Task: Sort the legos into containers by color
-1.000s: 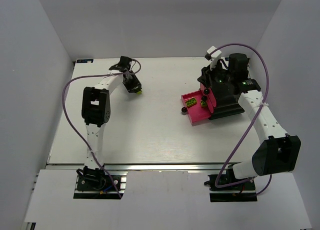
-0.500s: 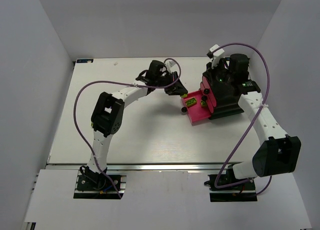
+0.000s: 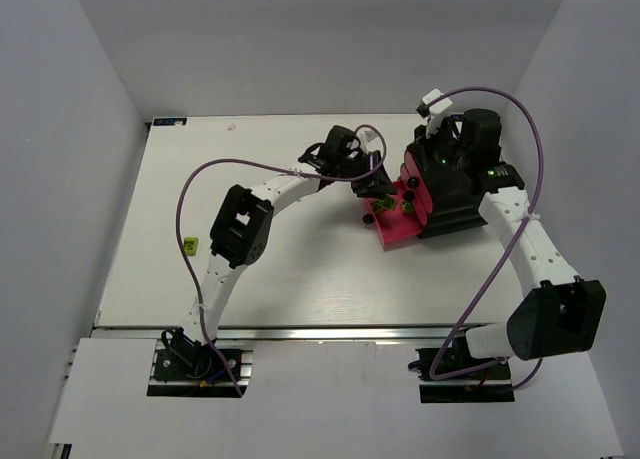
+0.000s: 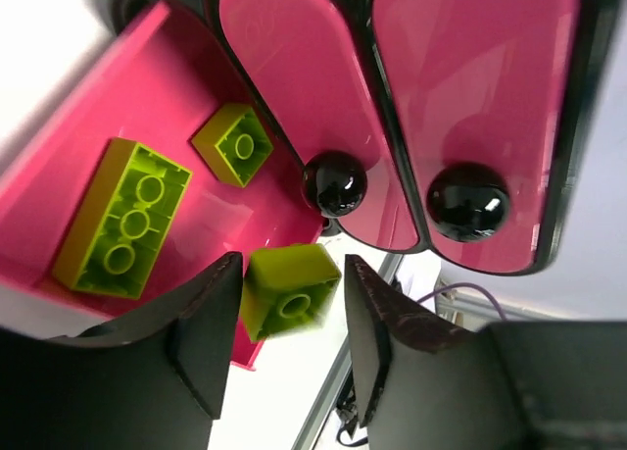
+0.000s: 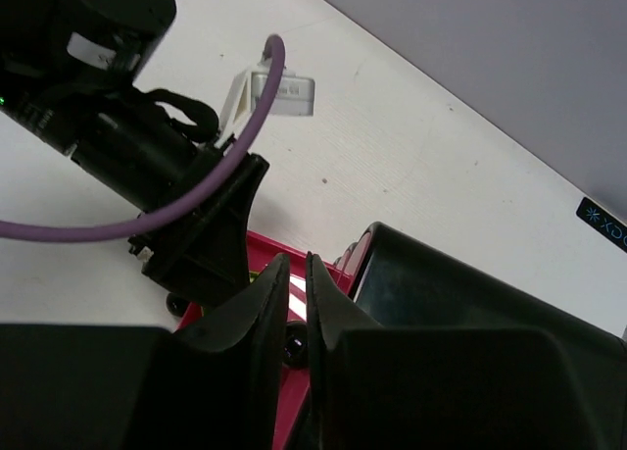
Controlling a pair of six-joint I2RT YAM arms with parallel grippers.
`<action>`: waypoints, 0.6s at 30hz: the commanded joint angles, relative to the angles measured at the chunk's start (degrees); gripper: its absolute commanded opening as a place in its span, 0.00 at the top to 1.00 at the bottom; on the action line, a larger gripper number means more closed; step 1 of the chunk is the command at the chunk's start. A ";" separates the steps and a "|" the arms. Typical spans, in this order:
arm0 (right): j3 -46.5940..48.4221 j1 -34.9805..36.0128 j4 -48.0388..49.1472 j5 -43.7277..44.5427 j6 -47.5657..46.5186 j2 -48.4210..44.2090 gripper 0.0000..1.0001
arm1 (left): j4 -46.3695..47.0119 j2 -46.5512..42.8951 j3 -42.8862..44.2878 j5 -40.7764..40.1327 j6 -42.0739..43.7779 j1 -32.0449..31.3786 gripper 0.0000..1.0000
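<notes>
On the white table [image 3: 280, 279], right of centre, the pink drawer [image 4: 59, 156] stands open. A lime-green lego [image 4: 286, 291] is being released from between the jaws of the left gripper [image 4: 291, 278] over its edge, presumably to join matching bricks [image 4: 122, 220]. The jaws of the right gripper [image 5: 297, 274] are nearly together; any hold cannot be told.

I am letting go of a small lime-green studded plastic brick [image 4: 291, 295], tilted, between the fingers of my left claw [image 4: 291, 266], above the edge of the open shallow magenta-pink plastic drawer [image 4: 167, 97]. Inside that drawer lie an oblong lime-green brick [image 4: 122, 220] and a square lime-green brick [image 4: 233, 144], apart. Two closed magenta drawers [image 4: 284, 77] with round black knobs [image 4: 334, 183] sit in the black cabinet [image 3: 450, 214]. A lone lime-green brick [image 3: 191, 245] lies on the tabletop [image 3: 300, 279], well apart.
</notes>
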 commanded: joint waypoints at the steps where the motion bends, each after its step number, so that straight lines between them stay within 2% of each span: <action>1: -0.81 -0.30 2.79 0.58 -0.53 -2.43 0.82 | -0.85 -0.85 3.03 0.42 -0.02 -0.49 0.43; 4: -0.99 -0.13 2.70 0.32 -0.44 -2.69 0.78 | -1.11 -1.46 3.73 0.07 0.15 -0.49 0.37; 10: -0.73 -0.13 2.26 -0.47 -0.62 -2.96 0.73 | -2.69 -6.01 2.33 -2.90 0.68 1.44 0.38; 12: -0.64 -0.13 1.56 -1.52 -1.67 -3.22 0.73 | -4.09 -8.92 -1.34 -5.81 1.03 3.54 0.57; 13: -0.64 -0.22 1.21 -2.22 -2.11 -3.31 0.73 | -4.36 -12.94 -3.36 -8.52 1.03 4.60 0.71; 14: -0.64 -0.22 -0.01 -4.23 -3.94 -3.66 0.73 | -4.71 -15.32 -5.65 -10.02 0.42 7.05 0.97; 17: -1.08 0.05 -2.83 -10.28 -8.94 -4.01 0.72 | -6.56 -26.48 -17.85 -16.26 -0.90 11.36 1.00; 18: -1.43 0.22 -5.01 -12.31 -10.36 -4.10 0.70 | -7.43 -29.64 -24.50 -17.85 -1.17 14.42 1.00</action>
